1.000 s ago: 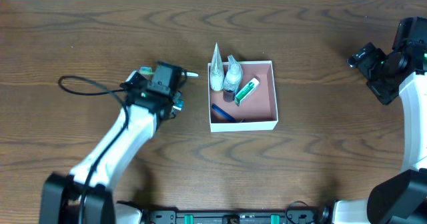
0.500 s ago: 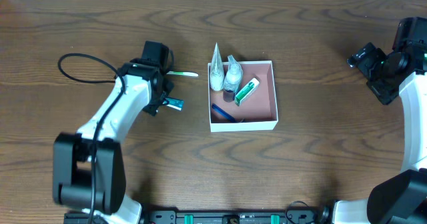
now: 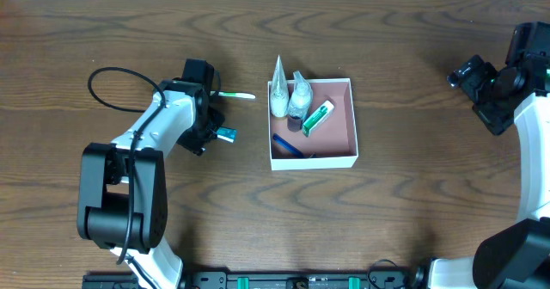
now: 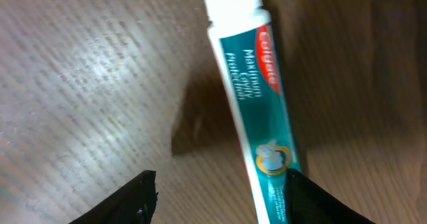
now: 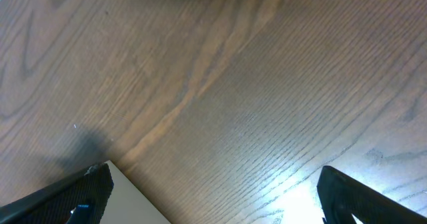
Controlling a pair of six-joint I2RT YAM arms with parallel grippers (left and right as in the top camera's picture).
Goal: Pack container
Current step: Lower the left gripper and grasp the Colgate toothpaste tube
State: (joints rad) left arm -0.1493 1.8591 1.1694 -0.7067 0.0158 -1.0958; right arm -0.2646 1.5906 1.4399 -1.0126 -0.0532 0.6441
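Note:
The container [image 3: 344, 121] is a shallow white-walled box with a pinkish inside at the table's middle. It holds a white tube, one small bottle, a green toothpaste tube [image 3: 318, 117] and a blue item. My left gripper [image 3: 209, 127] is open just left of the box, low over a small teal Colgate toothpaste tube [image 3: 226, 134]. In the left wrist view the tube [image 4: 250, 97] lies on the wood beside the right finger of the open jaws [image 4: 220, 187]. My right gripper [image 3: 481, 84] is open and empty at the far right; it also shows in the right wrist view [image 5: 213, 184].
A green and white toothbrush [image 3: 235, 95] lies on the table just above the left gripper. A black cable [image 3: 107, 83] loops left of the left arm. A white surface [image 5: 137, 201] shows at the lower left of the right wrist view.
The left arm has swung so that its wrist now comes at the teal tube from the upper left. The tube, the box and the right arm have not moved.

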